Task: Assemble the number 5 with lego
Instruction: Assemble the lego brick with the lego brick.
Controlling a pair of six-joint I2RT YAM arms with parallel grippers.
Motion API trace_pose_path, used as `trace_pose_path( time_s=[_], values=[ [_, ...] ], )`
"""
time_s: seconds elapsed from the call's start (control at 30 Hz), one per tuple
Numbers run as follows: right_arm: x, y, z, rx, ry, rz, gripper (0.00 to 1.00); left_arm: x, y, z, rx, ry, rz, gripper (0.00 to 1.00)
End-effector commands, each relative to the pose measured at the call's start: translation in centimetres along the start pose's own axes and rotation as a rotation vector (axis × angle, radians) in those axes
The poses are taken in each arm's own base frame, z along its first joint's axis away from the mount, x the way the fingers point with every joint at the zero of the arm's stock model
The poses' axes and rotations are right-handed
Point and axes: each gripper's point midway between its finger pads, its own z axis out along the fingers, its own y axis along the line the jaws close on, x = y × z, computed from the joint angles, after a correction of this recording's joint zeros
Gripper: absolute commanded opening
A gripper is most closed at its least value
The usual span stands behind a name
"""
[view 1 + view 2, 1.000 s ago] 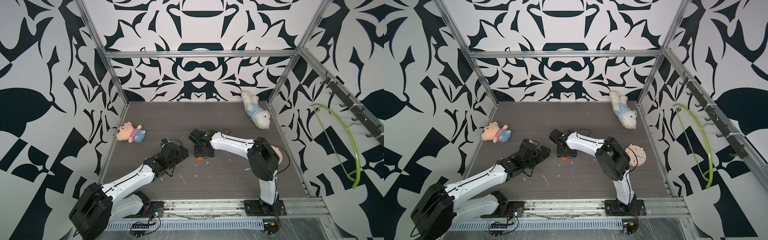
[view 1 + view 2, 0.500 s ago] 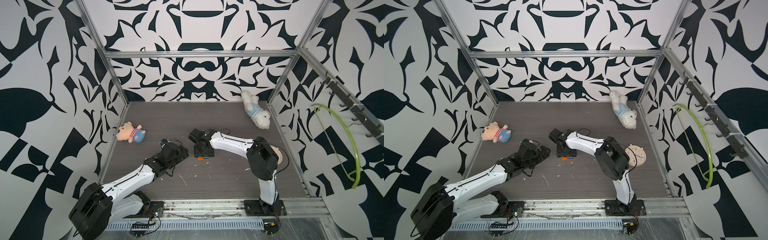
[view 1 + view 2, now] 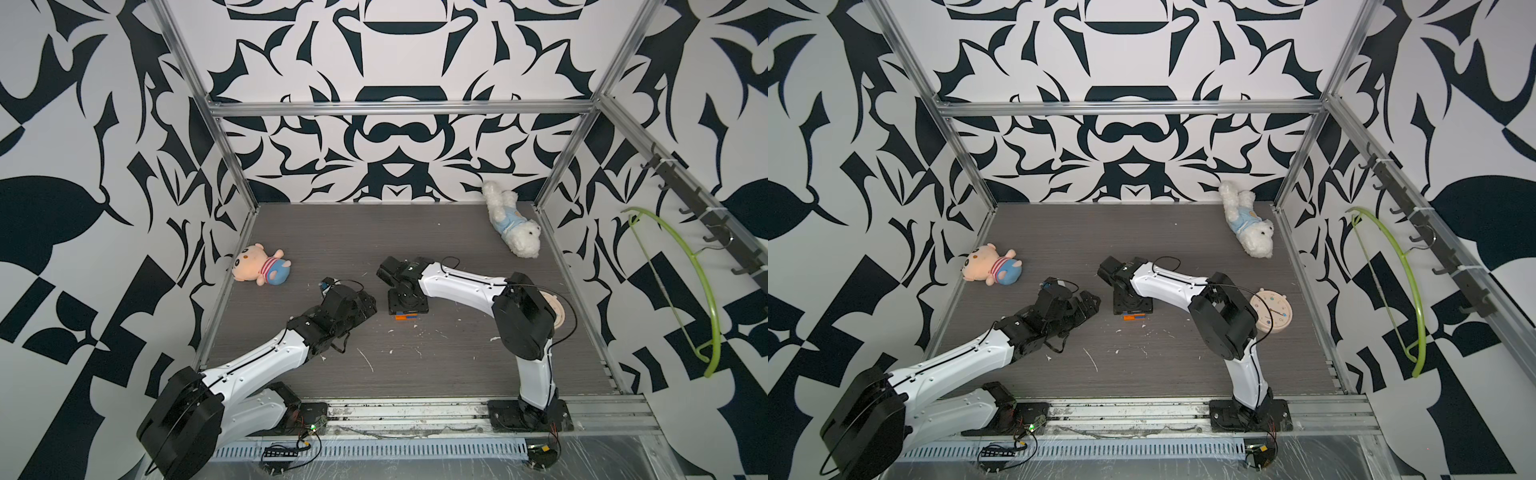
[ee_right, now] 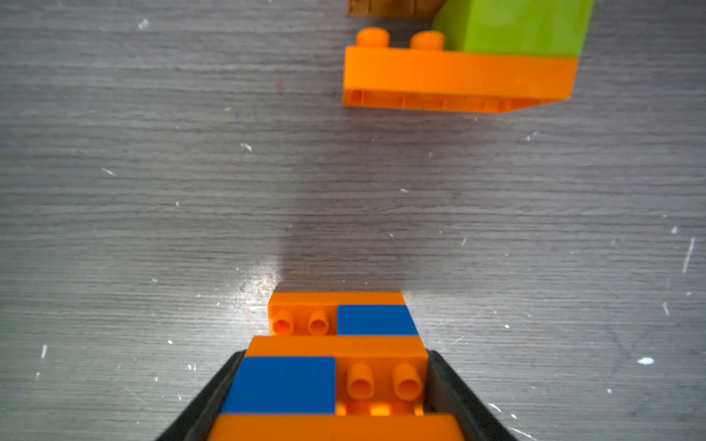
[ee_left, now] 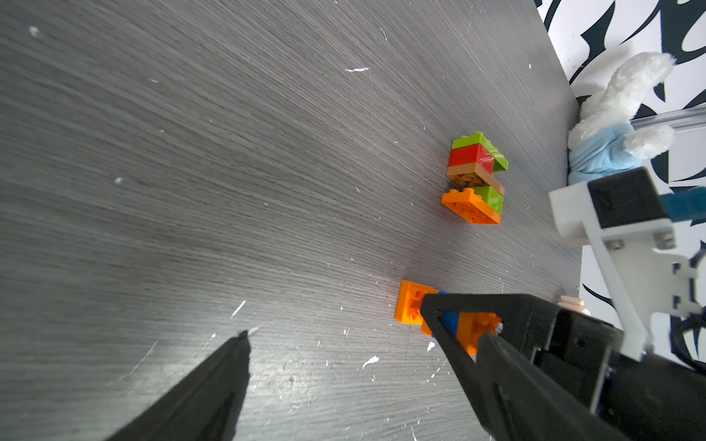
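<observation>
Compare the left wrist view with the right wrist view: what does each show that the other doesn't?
Left wrist only: the second stack whole, including its red brick, and the white plush by the wall.
Right wrist only: the right gripper closed on the orange-blue stack, a finger against each side, studs seen close up.
Both: that orange-blue stack, the second stack's orange brick with a green brick joined to it, and the grey table.
</observation>
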Motion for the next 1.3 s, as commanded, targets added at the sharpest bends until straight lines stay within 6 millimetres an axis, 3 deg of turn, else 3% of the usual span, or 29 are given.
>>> trace_pose_path(
  time_s=[0.0, 0.27, 0.4, 1.27],
  values=[
    [1.8, -1.2, 2.7, 0.054, 0.089, -0.007, 0.62, -0.1, 0.6, -0.2, -0.017, -0.008, 0.008, 0.99],
    [0.5, -0.8, -1.2, 0.003, 0.016, 0.003, 0.61, -0.3, 0.5, -0.5, -0.012, -0.014, 0.004, 0.99],
    [0.4, -1.5, -2.1, 0.01, -0.009, 0.007, 0.61, -0.3, 0.4, -0.4, -0.008, -0.012, 0.003, 0.99],
    [2.4, -2.1, 1.4, 0.028, 0.066, 0.014, 0.61, 0.0, -0.1, -0.1, 0.002, 0.01, 0.003, 0.99]
  ],
)
